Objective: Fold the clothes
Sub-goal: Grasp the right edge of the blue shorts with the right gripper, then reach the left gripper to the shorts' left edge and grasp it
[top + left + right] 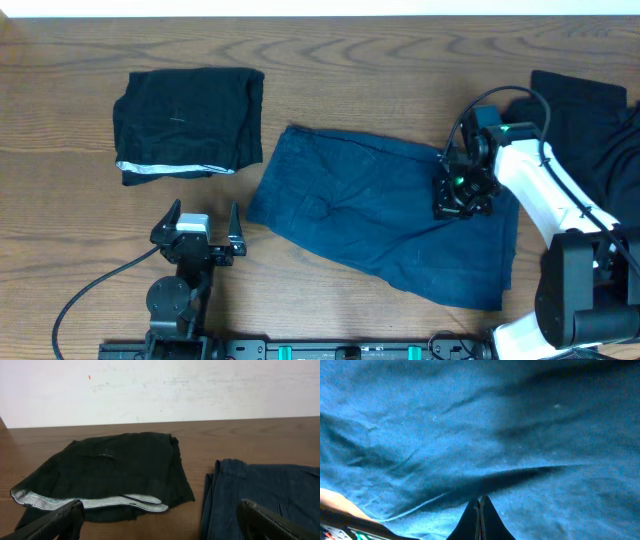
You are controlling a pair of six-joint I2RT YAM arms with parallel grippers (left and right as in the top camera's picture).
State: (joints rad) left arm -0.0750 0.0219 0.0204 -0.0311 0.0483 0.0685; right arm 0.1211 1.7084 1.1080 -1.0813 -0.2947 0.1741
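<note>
Navy cloth fills the right wrist view, and the right gripper (480, 512) has its fingers pressed together above it, holding none, with creases running beneath the tips. From above, that gripper (460, 193) sits over the right part of the shorts (370, 215), which lie flat in the middle of the table (330, 50).

We judge the main risk to be the grip itself. A thin pinch may take only the top layer, and a lift would then peel the layers apart instead of carrying the whole end over. It could also slip free mid-fold and drop a crumpled edge. If just one corner is held and the rest loose, a pull could drag or twist the shorts along the wood.

The left gripper (203, 218) hangs wide and empty near the left, just off the shorts' left edge, pinning nothing. The black piece (188, 120) lies far left, apart from the shorts, and a dark pile (585, 120) lies far right under the arm's reach, where a sweep might snag it.

The shorts' long axis runs aslant, from far left to near right. We cannot tell which end is the waist.
</note>
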